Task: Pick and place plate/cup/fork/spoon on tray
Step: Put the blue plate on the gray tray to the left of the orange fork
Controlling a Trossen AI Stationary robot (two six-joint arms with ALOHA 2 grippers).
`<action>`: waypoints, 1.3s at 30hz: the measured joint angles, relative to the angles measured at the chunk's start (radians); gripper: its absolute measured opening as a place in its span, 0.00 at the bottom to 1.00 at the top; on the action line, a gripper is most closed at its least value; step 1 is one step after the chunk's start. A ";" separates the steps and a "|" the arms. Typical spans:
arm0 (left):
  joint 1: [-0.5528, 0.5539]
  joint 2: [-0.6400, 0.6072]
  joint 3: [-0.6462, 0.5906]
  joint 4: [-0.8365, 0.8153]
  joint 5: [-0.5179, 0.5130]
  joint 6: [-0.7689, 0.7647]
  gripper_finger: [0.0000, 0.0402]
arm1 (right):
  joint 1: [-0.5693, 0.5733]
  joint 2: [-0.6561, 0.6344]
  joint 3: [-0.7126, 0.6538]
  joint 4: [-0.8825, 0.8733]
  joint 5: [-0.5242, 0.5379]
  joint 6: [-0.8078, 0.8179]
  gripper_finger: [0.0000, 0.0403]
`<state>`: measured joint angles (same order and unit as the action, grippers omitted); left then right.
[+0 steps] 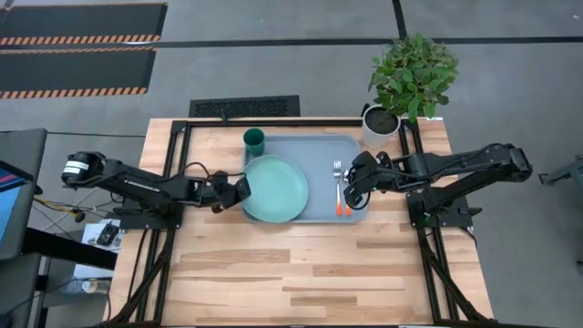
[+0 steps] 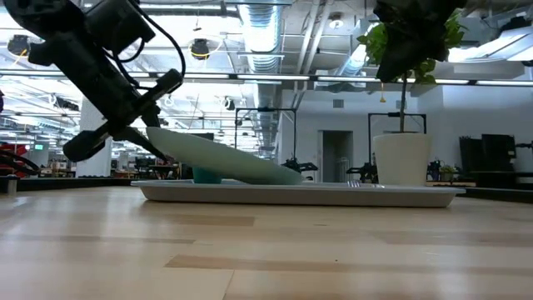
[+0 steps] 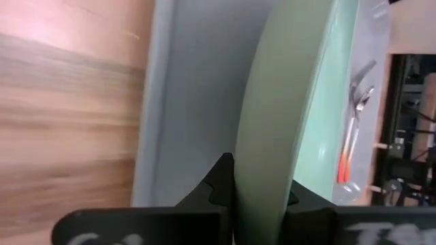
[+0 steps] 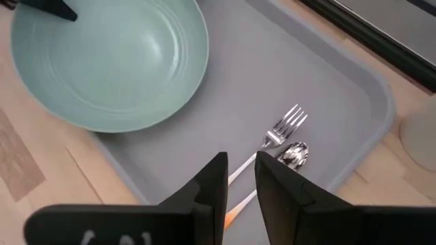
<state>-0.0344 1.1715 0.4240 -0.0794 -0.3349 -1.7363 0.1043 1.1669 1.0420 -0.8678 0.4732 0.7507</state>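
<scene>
The mint-green plate (image 1: 275, 187) is tilted over the left half of the blue-grey tray (image 1: 314, 150). Its left rim is raised and its right edge rests on the tray (image 2: 333, 193). My left gripper (image 1: 239, 189) is shut on that raised rim. The dark green cup (image 1: 254, 141) stands in the tray's far left corner. The fork (image 4: 286, 124) and the spoon (image 4: 294, 154) lie side by side on the tray's right part, orange handles toward the near edge. My right gripper (image 4: 238, 180) hovers over their handles, its fingers a narrow gap apart, holding nothing. My left gripper pinches the plate's left rim (image 3: 262, 184) between its two fingers, one on the upper face and one on the underside. The fingers come from the table's left, slanting down. The plate (image 2: 225, 158) is tilted, its held side up and its opposite edge on the tray.
A white plant pot (image 1: 381, 123) with a leafy plant stands just beyond the tray's far right corner. Black frame rails (image 1: 173, 164) run along the table's left and right sides. Bare wooden tabletop (image 1: 291, 264) lies between the tray and the near edge.
</scene>
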 joint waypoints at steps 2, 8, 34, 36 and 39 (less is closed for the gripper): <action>0.014 0.011 0.000 0.005 0.017 0.011 0.03 | 0.000 0.000 0.000 -0.001 0.000 0.000 0.25; 0.054 0.057 0.001 0.060 0.043 0.034 0.03 | 0.000 0.000 0.000 -0.010 0.000 0.000 0.25; 0.072 0.142 0.001 0.200 0.065 0.120 0.33 | 0.000 0.000 0.000 -0.017 0.000 -0.001 0.25; 0.072 0.142 0.001 0.214 0.070 0.128 0.37 | 0.000 0.000 0.000 -0.017 0.000 -0.001 0.25; 0.072 0.142 0.001 0.209 0.086 0.136 0.43 | 0.000 0.000 0.000 -0.017 0.000 -0.001 0.25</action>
<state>0.0380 1.3132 0.4252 0.1292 -0.2485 -1.6002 0.1043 1.1667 1.0416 -0.8848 0.4732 0.7498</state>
